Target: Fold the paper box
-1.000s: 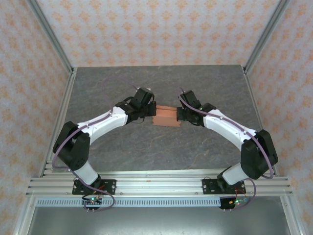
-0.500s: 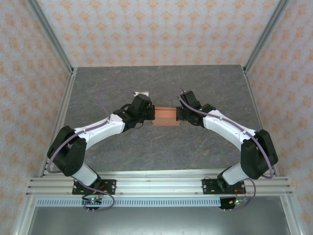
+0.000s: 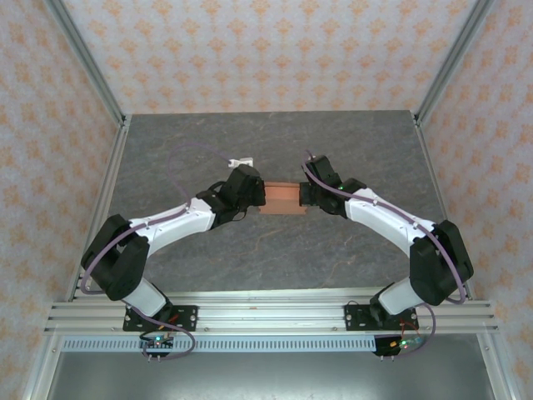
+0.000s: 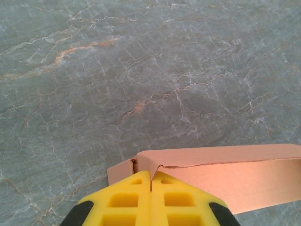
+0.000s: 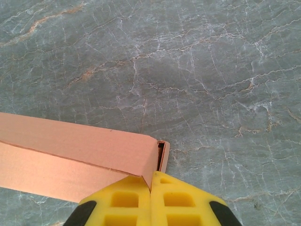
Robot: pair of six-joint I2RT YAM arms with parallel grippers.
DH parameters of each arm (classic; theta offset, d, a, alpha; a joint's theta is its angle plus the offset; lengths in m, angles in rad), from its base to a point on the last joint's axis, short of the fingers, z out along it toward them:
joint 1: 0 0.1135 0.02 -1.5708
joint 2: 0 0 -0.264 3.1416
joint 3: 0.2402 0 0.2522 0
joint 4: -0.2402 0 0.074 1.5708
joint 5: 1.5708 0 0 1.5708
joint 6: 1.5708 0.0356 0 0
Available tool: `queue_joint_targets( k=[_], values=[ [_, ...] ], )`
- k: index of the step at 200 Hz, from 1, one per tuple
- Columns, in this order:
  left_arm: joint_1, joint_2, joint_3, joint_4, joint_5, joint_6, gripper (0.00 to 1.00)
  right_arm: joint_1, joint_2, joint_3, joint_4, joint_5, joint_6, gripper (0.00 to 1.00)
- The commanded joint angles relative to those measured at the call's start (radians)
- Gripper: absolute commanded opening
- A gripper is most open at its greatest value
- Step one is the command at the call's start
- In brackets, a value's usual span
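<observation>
At mid-desk, between the two arms, the paper box (image 3: 281, 198) is held up as a small flat rectangular body of salmon-orange card, its long axis running left to right above the grey marbled desk (image 3: 275, 258). Its interior cannot be seen. In the left wrist view the near end of the box (image 4: 225, 172) shows a short flap standing slightly proud of the body, with a ragged seam along the upper face. In the right wrist view the opposite end (image 5: 70, 155) shows a narrow flap set just off the end wall, with a thin dark gap between them. The left tool (image 3: 258, 194) sits at the left end of the box. Its yellow fingers (image 4: 124, 200) are pressed together with no gap, and the corner of the card enters the seam between them, so it is clenched on the box. The right tool (image 3: 306, 195) sits at the right end in mirror position. Its fingers (image 5: 122, 200) are likewise closed tight on the corner edge of the card. A small white part is mounted on the left arm's wrist, apart from the box.
</observation>
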Motion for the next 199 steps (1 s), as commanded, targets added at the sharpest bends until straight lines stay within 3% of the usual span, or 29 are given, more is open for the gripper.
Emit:
queue_joint_targets(
  k=[1, 72, 163, 199],
  values=[
    [-0.008, -0.007, -0.068, -0.014, -0.034, 0.022, 0.00, 0.010, -0.003, -0.037, -0.014, 0.020, 0.015, 0.00],
    [-0.057, -0.024, -0.178, 0.085, -0.124, 0.035, 0.00, 0.013, -0.051, -0.124, 0.084, 0.027, 0.021, 0.00],
    [-0.135, 0.003, -0.209, 0.116, -0.372, 0.025, 0.00, 0.023, -0.067, -0.220, 0.207, 0.070, 0.012, 0.00],
    [-0.147, 0.040, -0.231, 0.160, -0.412, 0.014, 0.00, 0.025, -0.066, -0.252, 0.243, 0.074, 0.002, 0.00]
  ],
)
